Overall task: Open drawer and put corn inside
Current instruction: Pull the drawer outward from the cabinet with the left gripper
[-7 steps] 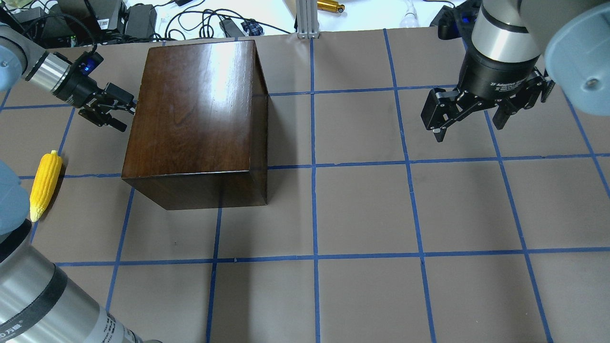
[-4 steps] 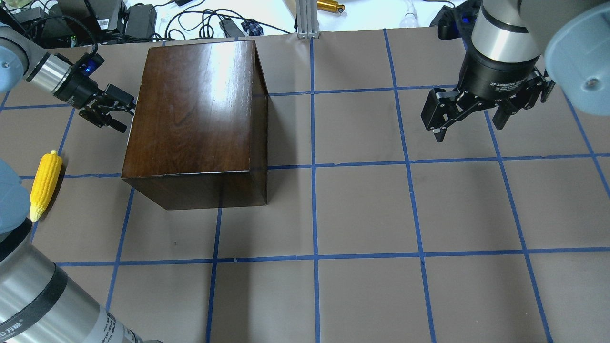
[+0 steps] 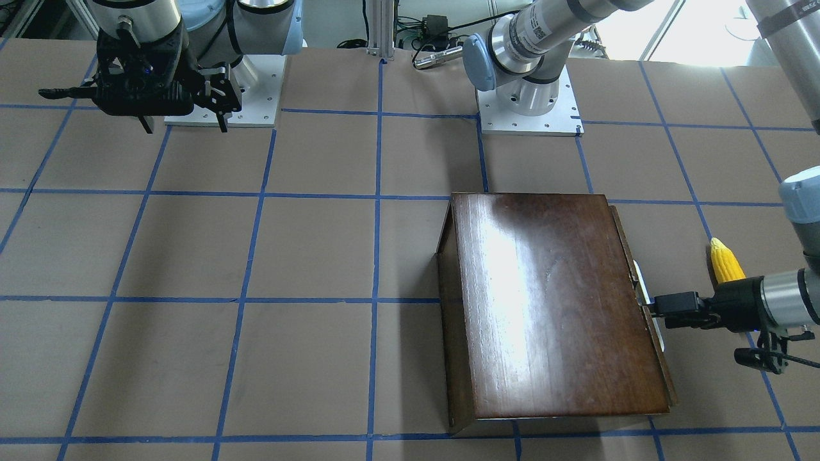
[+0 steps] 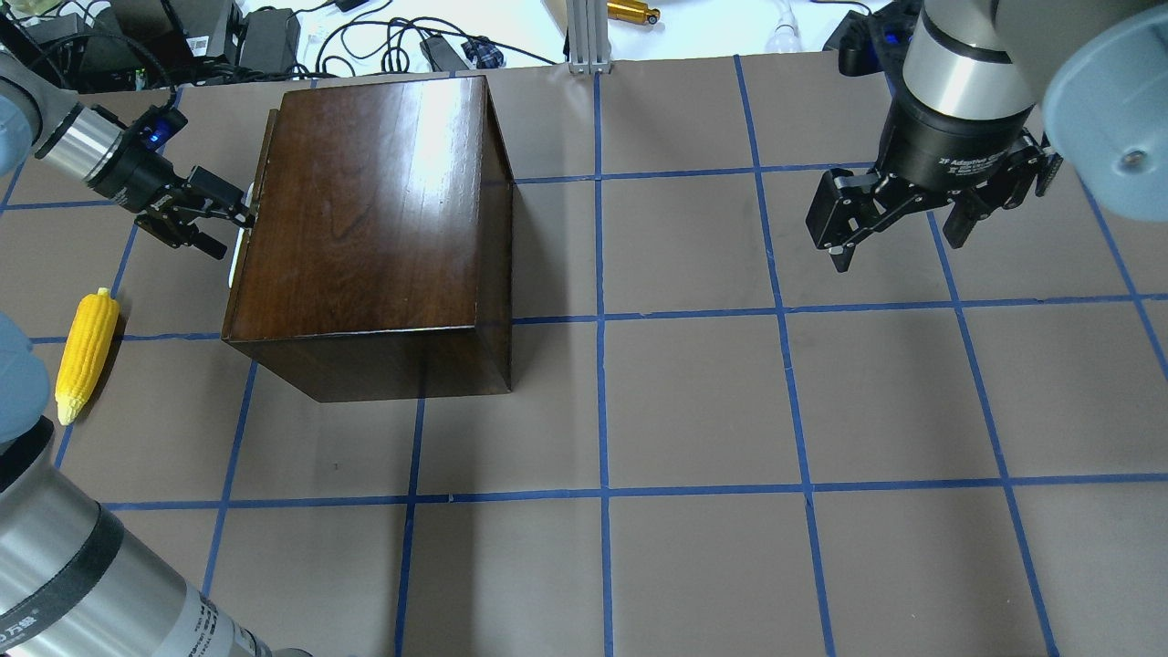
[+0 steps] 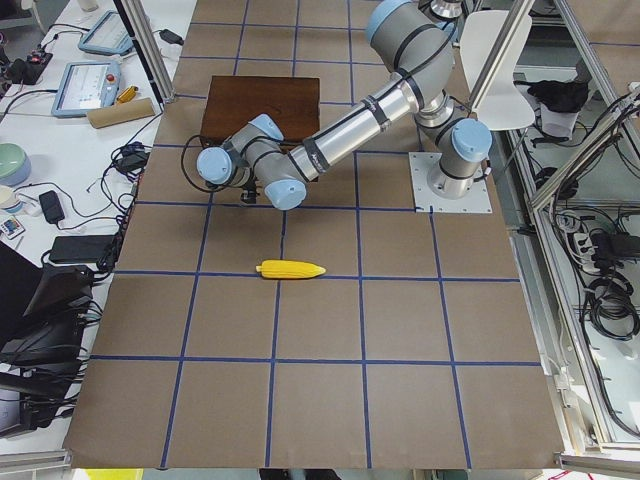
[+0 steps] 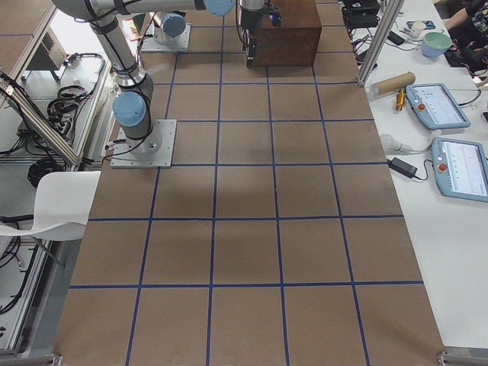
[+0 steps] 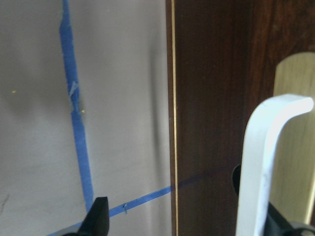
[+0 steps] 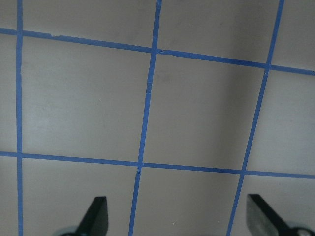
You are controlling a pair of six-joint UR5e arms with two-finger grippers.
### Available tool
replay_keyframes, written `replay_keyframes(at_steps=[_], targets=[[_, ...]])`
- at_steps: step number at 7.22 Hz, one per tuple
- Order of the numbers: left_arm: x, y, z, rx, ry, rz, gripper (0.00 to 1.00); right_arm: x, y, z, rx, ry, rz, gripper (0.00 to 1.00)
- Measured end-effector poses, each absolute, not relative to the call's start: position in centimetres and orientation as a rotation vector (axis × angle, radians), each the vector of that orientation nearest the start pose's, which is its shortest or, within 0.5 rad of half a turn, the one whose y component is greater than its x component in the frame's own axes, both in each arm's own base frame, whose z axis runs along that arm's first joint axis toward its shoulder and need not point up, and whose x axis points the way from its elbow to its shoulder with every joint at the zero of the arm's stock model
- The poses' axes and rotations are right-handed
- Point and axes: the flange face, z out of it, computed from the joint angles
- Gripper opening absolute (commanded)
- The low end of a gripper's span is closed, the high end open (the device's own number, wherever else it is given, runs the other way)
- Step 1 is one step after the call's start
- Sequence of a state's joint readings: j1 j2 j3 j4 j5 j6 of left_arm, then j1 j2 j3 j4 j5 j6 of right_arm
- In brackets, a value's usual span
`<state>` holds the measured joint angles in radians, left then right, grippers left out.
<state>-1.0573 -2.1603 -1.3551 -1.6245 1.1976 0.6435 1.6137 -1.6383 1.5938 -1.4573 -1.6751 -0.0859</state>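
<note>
Left end effector (image 4: 230, 230) is at the drawer (image 7: 211, 98), left face of the box (image 4: 365, 210), upper left of the overhead. Fingers are spread wide and not clamped; the pull (image 7: 261, 162) sits between them, close to one finger. Drawer looks out only a sliver.

To do this well, I'd draw straight out along the drawer's axis, towards frame left. Keep the wrist level so the pull doesn't slip off the finger and the box doesn't drag across the table (image 4: 693, 401). Stop short of the corn (image 4: 85, 351), which lies on the table at left edge, below-left of my fingers.

Right end effector (image 4: 899, 251) hangs at upper right, fingers wide, holding nothing.

Count: 1 box, 1 drawer, 1 pull, 1 corn, 2 end effectors.
</note>
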Motion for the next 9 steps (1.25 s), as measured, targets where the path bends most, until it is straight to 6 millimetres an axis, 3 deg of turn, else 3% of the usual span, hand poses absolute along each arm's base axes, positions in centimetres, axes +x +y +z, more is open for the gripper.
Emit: replay_keyframes(at_steps=[4, 9], targets=[[21.0, -64.0, 24.7, -0.004, -2.617, -0.208, 1.00, 14.2, -45.0, 49.8, -0.215, 3.235, 0.117, 1.00], [24.0, -62.8, 25.0, 0.031, -2.655, -0.226, 1.00, 14.2, -45.0, 49.8, -0.215, 3.235, 0.117, 1.00]])
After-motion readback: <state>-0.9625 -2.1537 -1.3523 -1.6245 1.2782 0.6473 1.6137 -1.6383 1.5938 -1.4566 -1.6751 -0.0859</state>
